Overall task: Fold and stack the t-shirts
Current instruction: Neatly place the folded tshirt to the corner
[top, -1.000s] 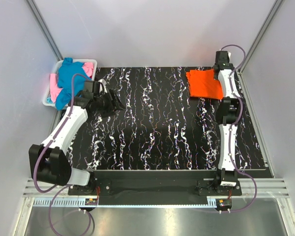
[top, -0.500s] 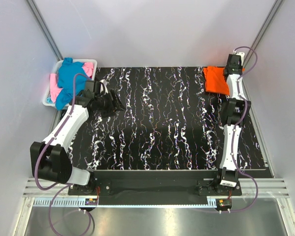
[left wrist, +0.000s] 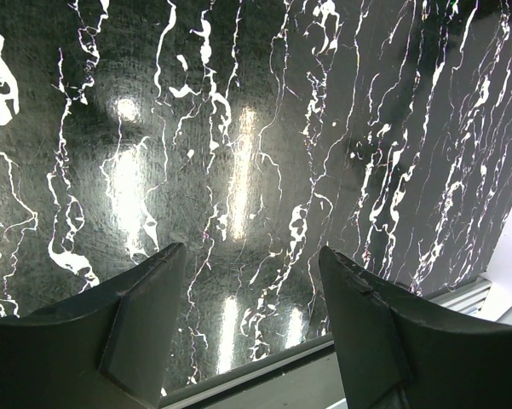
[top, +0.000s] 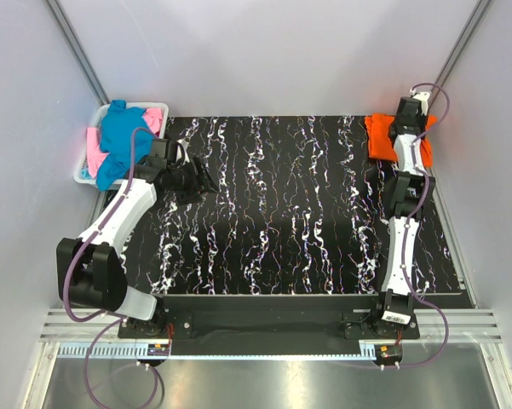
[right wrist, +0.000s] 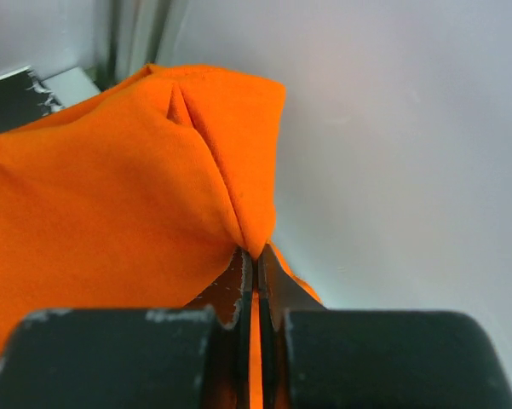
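Black marble-look table point(top: 273, 213) with white veining, pale enclosure walls on three sides.

Right gripper point(right wrist: 254, 260): at the far right corner, jaws pinched tight together on a fold of the orange t-shirt point(top: 376, 136). Cloth is bunched up there, close by the right wall, and puckers where the fingers bite it.

Left gripper point(left wrist: 251, 256): over the far left part of the table, jaws standing wide apart with nothing between them, only bare tabletop showing in the gap.

White basket point(top: 83, 166): just off the table's far left corner. It holds the teal-blue t-shirt point(top: 119, 141), crumpled, heaped over the pink t-shirt point(top: 153, 115). Left gripper is near the basket, not touching.
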Tool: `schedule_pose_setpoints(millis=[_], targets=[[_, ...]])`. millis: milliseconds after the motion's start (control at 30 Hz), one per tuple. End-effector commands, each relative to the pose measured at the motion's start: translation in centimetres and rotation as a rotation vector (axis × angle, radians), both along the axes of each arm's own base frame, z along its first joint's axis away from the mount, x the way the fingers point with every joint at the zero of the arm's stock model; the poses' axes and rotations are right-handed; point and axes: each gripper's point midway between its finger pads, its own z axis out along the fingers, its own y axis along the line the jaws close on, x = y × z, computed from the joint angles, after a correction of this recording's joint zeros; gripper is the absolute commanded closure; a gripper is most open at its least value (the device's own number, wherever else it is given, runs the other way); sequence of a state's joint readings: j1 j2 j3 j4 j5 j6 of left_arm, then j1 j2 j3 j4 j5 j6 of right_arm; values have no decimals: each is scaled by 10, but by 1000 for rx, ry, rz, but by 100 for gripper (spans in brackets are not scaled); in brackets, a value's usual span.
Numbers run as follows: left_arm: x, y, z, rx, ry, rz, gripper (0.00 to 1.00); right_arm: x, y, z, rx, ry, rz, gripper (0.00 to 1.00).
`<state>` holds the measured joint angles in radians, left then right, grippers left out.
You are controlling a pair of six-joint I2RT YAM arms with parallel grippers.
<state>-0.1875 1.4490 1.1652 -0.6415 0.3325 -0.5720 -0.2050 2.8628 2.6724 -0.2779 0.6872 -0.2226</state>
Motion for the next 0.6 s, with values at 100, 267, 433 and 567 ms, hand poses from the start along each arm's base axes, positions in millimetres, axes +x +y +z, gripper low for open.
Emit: schedule_pose_setpoints(millis=[100, 267, 433, 567], targets=[[10, -4, 11, -4, -53, -21, 31, -4, -20, 22, -45, -93, -92, 52], [9, -5, 11, -3, -52, -25, 31, -3, -14, 35, -14, -125, -74, 36], [8, -6, 13, -3, -62, -28, 31, -6, -4, 46, 22, -123, -47, 37], [8, -6, 18, -4, -73, -25, 31, -12, 25, 70, 19, -103, -15, 46]])
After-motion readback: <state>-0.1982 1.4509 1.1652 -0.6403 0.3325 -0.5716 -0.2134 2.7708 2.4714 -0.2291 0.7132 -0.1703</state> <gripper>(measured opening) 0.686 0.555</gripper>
